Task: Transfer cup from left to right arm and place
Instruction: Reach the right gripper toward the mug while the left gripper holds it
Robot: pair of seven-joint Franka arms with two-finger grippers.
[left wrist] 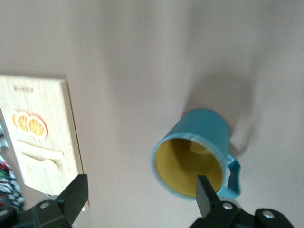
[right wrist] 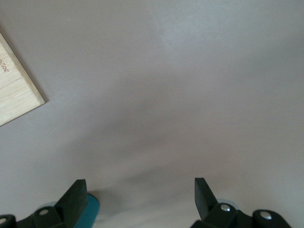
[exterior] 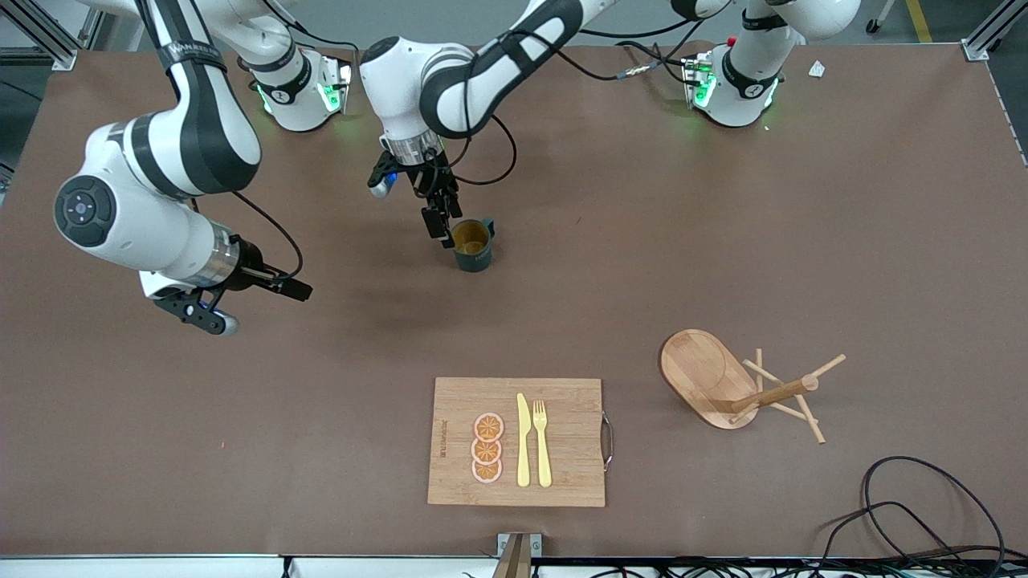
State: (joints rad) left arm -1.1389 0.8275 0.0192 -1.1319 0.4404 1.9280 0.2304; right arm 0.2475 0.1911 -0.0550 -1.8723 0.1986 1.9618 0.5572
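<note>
While the left arm reaches across from its base, I log its left tool [exterior: 443,218] well above the brown worktop [exterior: 723,241], over the cup [exterior: 472,245]. From the front view the cup stands upright on the worktop, mid-table, farther from the front camera than the cutting board [exterior: 562,474], handle toward the left arm's end. From the left wrist view the left tool is spread wide: one fingertip [left wrist: 205,190] shows over the cup's [left wrist: 194,156] rim above the tan-yellow inside, next to the handle, the other finger [left wrist: 76,192] well apart from the cup. Nothing is gripped; I cannot tell whether the finger touches the rim.

I see the right tool [exterior: 293,287] hovering over bare worktop toward the right arm's end, well apart from the cup. In the right wrist view its fingers [right wrist: 76,194] stand wide apart with nothing between them.

On the cutting board lie three orange slices [exterior: 487,448], a yellow knife [exterior: 523,441] and a yellow fork [exterior: 542,441], side by side. A wooden peg rack [exterior: 723,381] lies tipped over on the worktop toward the left arm's end, near the board
</note>
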